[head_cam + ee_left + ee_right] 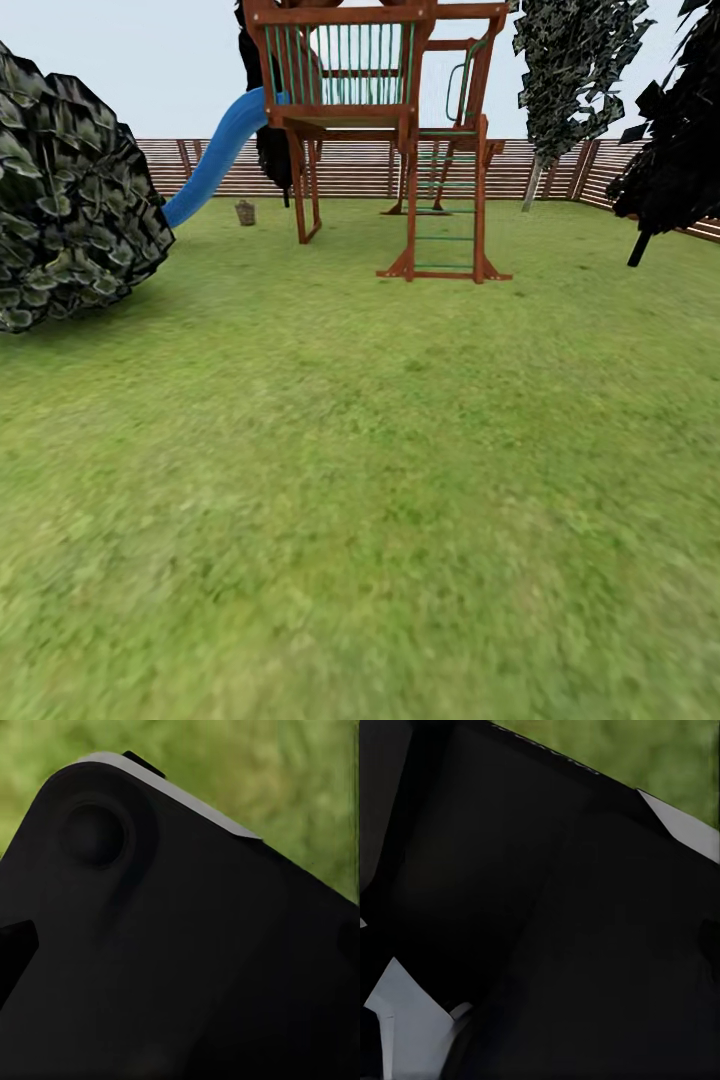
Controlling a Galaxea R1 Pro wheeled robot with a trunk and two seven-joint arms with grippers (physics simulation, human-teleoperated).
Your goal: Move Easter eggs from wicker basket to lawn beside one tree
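Observation:
Short green lawn point(360, 480) stretches ahead of me to the brown slatted fence point(350, 165) of the garden. A tree point(565, 70) with a pale slanted trunk point(534, 186) and dark, pale-speckled foliage stands at the back right by the fence. A small grey-brown container point(245, 212) sits on the grass far off beside the slide; it is too small to tell whether it is the wicker basket. The Easter eggs are out of view. Both wrist views are blocked by dark robot parts, with blurred grass point(315, 787) point(660, 757) behind them.
A wooden play tower point(385, 120) with a green ladder and a blue slide point(215, 160) stands in the middle distance. A big mass of dark speckled foliage point(65, 190) bulges in at the left. A black-leaved tree point(675, 140) with a thin dark trunk leans at the right.

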